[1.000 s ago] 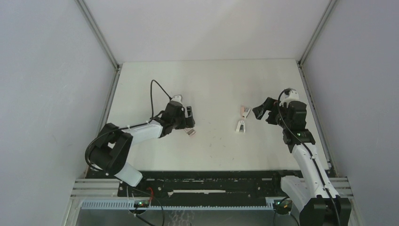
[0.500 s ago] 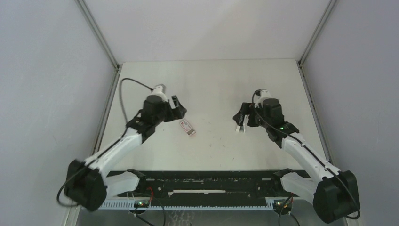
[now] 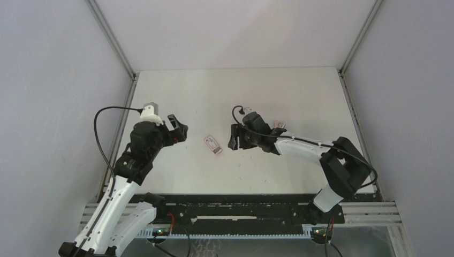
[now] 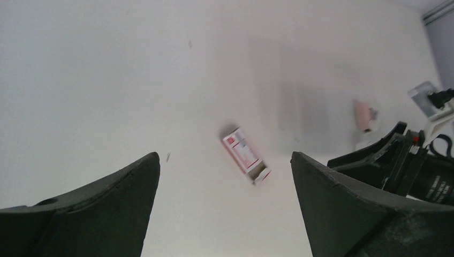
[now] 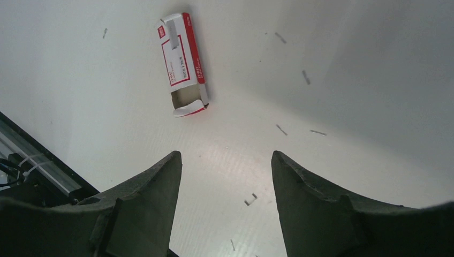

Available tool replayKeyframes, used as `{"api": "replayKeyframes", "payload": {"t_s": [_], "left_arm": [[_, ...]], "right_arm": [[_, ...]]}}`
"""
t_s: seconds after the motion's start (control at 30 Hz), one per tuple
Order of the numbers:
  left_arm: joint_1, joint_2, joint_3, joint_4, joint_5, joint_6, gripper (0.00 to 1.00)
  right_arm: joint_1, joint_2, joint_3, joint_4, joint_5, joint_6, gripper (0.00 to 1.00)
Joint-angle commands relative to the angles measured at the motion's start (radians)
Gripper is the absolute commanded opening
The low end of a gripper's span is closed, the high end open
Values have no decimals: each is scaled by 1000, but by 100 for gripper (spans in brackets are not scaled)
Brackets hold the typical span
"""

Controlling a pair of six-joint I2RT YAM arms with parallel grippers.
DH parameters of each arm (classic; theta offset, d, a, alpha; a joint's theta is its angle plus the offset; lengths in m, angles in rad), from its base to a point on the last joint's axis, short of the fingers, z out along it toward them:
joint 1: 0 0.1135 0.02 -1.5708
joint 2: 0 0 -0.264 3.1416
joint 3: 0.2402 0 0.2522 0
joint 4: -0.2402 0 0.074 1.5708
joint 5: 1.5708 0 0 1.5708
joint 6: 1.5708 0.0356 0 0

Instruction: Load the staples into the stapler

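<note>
Box of staples lies flat on the table, at 11 o'clock from the right gripper in its wrist view, long axis near 12-to-6, open flap end nearest. The left gripper is farther; both stand with jaws apart, holding nothing

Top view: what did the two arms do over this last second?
The left gripper drew back leftward, away from the staple box. The right gripper left the stapler and swung left toward the box, open and empty. Nothing was picked up. The box stayed about where it was.
</note>
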Motion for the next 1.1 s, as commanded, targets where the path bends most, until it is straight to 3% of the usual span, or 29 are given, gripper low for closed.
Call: {"api": "replayKeyframes", "payload": {"t_s": [0.0, 0.43, 0.63, 1.07], "left_arm": [[7, -22, -29, -80, -49, 42, 96], [7, 51, 102, -202, -23, 162, 97], [6, 53, 74, -193, -55, 175, 97], [6, 47, 59, -197, -59, 165, 97]], "right_arm": [[48, 78, 77, 61, -12, 134, 61], [84, 240, 144, 89, 32, 274, 56], [100, 274, 158, 96, 47, 308, 52], [123, 355, 213, 76, 66, 330, 31]]}}
